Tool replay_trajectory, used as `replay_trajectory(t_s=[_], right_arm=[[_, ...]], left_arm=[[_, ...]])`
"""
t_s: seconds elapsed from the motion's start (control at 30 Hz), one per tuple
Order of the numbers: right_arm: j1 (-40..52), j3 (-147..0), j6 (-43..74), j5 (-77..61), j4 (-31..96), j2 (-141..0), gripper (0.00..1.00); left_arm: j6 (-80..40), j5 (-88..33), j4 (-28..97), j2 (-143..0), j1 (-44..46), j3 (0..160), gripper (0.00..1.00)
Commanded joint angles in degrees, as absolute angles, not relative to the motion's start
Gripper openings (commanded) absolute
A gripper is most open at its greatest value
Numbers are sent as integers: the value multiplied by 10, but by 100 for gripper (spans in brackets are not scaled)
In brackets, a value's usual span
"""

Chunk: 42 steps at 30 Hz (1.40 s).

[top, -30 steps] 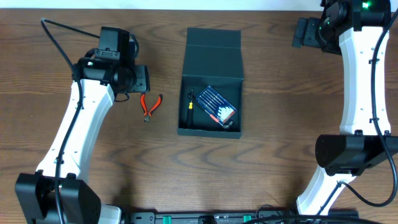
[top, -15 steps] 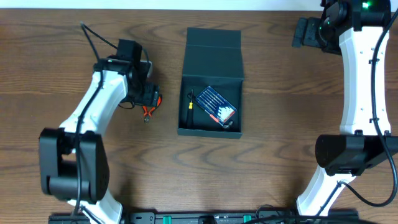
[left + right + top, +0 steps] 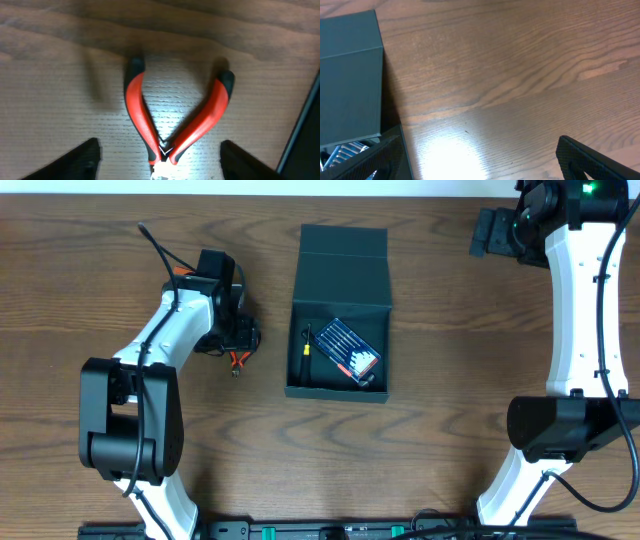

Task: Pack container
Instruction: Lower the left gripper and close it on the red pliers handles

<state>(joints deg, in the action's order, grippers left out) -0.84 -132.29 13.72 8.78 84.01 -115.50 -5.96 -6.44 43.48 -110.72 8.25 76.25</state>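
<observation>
The container [image 3: 340,280] is a dark teal-black box standing open at the table's middle, flap lid folded back. Inside it lie a small blue drill-bit case [image 3: 351,350] and a slim yellow-handled tool [image 3: 305,346]. Red-handled pliers [image 3: 238,359] lie on the wood left of the box. My left gripper [image 3: 240,335] is right over them; in the left wrist view its fingers [image 3: 160,160] are open, one on each side of the pliers [image 3: 175,120]. My right gripper [image 3: 488,232] is open and empty at the back right; its wrist view shows the container's lid [image 3: 350,75].
The table is bare brown wood [image 3: 450,380]. The container's dark edge shows at the right of the left wrist view [image 3: 305,130]. The right arm's base stands at the front right [image 3: 560,425].
My left gripper moved down over the pliers. The right arm, container and contents have not moved.
</observation>
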Motion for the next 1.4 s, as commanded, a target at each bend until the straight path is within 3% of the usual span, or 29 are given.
replay_trajectory(t_s=[0.0, 0.1, 1.23, 1.37], right_arm=[[-7, -1334, 148, 88, 840, -1155, 99], [-7, -1334, 148, 88, 840, -1155, 99], [-7, -1334, 148, 88, 840, -1155, 99], [-7, -1334, 148, 88, 840, -1155, 99]], left_arm=[[-153, -33, 436, -1116, 82, 759, 68], [-177, -33, 436, -1116, 82, 759, 59], [-183, -19, 441, -1170, 82, 758, 60], [-183, -23, 442, -1170, 82, 758, 56]])
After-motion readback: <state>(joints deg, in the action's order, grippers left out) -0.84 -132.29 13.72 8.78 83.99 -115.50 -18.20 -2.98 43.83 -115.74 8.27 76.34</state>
